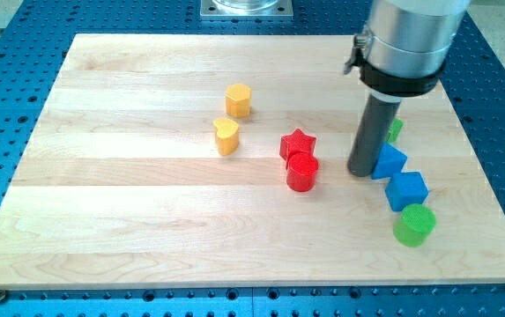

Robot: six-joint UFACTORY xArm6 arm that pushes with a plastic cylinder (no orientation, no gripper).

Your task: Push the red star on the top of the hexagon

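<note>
The red star (297, 143) lies right of the board's middle, touching a red round block (302, 173) just below it. The yellow hexagon (238, 99) sits up and to the left of the star, with a yellow heart (226, 136) below it. My tip (361, 172) rests on the board to the right of the star, a short gap away, and stands against the left side of a blue block (388, 162).
A second blue block (406, 189) and a green round block (413, 225) lie below and right of my tip. Another green block (396, 130) peeks out behind the rod. The wooden board (146, 238) lies on a blue perforated table.
</note>
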